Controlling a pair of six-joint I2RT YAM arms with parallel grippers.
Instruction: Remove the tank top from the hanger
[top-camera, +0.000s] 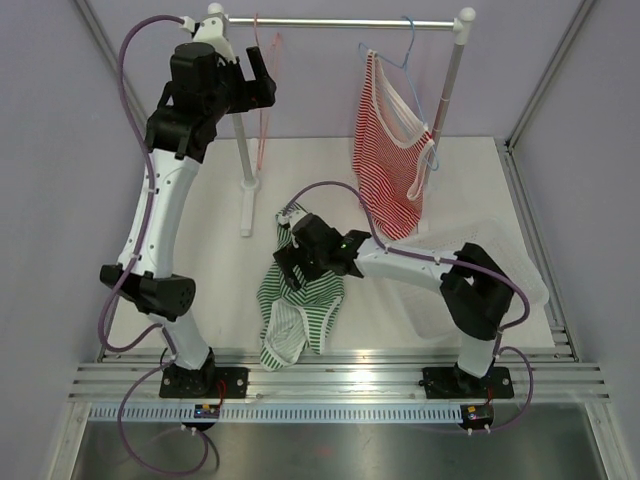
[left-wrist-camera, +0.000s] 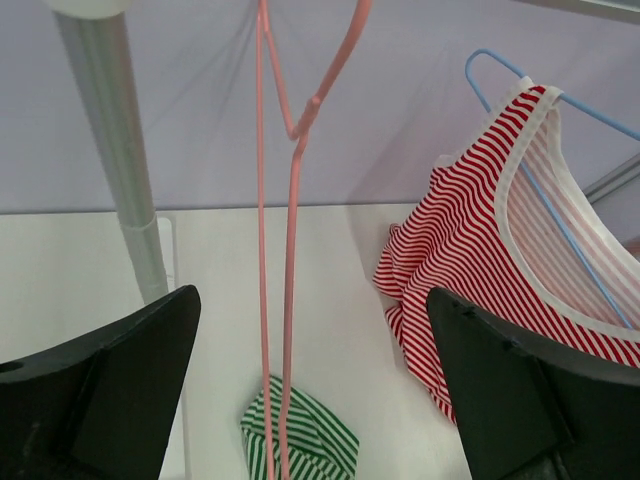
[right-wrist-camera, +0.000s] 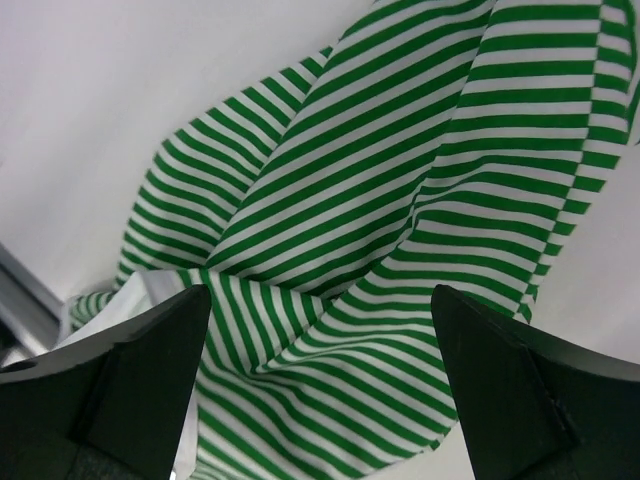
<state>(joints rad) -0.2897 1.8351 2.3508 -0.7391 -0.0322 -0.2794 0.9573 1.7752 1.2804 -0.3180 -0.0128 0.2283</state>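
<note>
We see the green-and-white striped tank top (top-camera: 300, 310) crumpled on the white table (top-camera: 470, 180), and the thin pink wire hanger (left-wrist-camera: 263, 300) bare (job looks done). The right gripper (right-wrist-camera: 320, 300) hovers over it, fingers released; the left gripper (left-wrist-camera: 312, 295) gapes empty by the hanger.

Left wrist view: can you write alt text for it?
An empty pink hanger hangs ahead of the open left end effector. To its right, a red-striped tank top hangs on a blue hanger; a green-striped tank top lies on the table below.
</note>
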